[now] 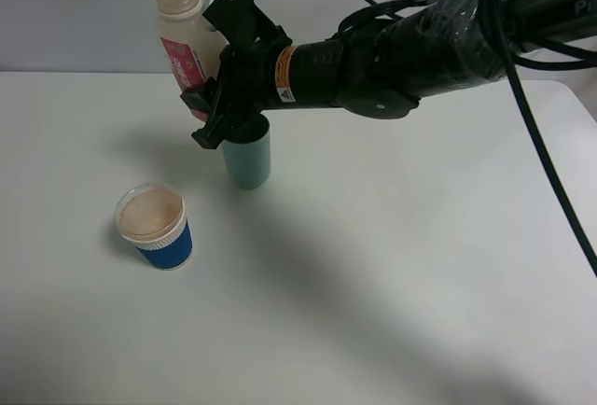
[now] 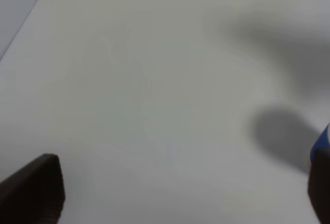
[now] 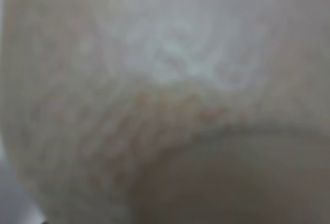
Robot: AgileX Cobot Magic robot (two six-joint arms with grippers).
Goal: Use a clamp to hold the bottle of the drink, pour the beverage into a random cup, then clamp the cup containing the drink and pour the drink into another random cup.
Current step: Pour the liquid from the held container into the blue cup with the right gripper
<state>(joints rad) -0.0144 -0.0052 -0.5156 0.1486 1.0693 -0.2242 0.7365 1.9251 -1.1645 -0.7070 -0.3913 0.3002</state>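
Clearly, the right jaws are pinching the bottle (image 1: 179, 32) low on its body, about level with the pink label (image 1: 183, 62). The bottle stands upright between them, its neck well above the grip. The right wrist view is only a blur of pale plastic and brownish drink. That fits a close hold but shows nothing of the fingers.

Just beneath the right jaws stands the teal cup (image 1: 249, 160), its rim partly hidden by them; I cannot tell whether it holds anything. Well apart from those jaws, nearer the camera on the surface (image 1: 392, 265), stands the blue cup (image 1: 157, 228). Brownish drink shows inside its white rim, so the first pour looks done.

The left jaws are spread. Their dark fingers (image 2: 36, 190) stand far apart with only bare surface between them, and a sliver of the blue cup lies just beside one.

The bottle looks like thin, smooth plastic, likely light now and apt to give under a squeeze, so the mid-body hold seems sound. The blue cup looks soft-walled and light. It is probably best taken around the middle of its wall, below the rim and gently, since a hard pinch could buckle it and slop the drink.
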